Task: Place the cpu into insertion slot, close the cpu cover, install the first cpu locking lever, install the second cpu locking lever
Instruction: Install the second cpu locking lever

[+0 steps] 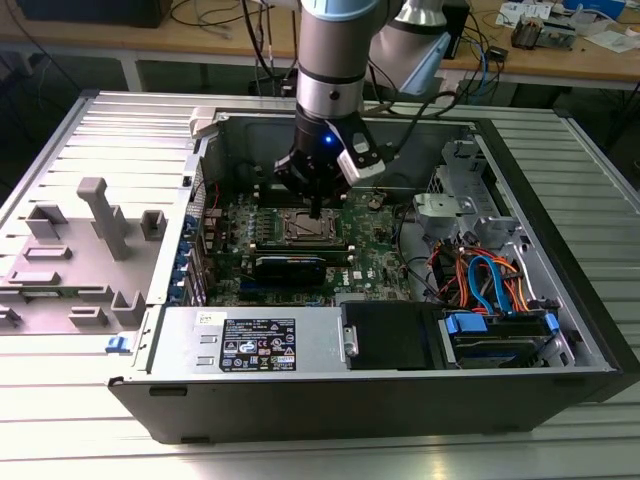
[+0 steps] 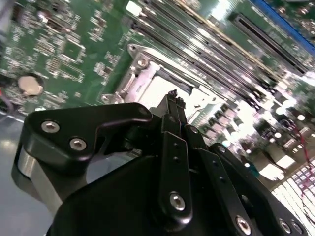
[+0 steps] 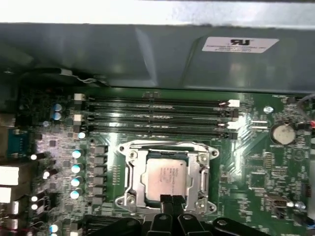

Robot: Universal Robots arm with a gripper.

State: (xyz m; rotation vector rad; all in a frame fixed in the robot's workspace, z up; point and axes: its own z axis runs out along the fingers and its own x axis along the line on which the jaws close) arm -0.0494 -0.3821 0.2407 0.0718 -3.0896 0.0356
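Silver cpu cover (image 3: pixel 167 179) lies closed over the cpu (image 3: pixel 166 181) (first wrist view).

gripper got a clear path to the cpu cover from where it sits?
Probably yes. The gripper, fingers together, sits right at the edge of the cpu cover, which lies closed over the cpu. Nothing lies between them in the first wrist view; the memory slots are off to the far side.

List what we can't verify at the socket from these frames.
- cpu near edge: first wrist view, hidden behind the gripper.
- cpu cover contact with the gripper: cannot tell.
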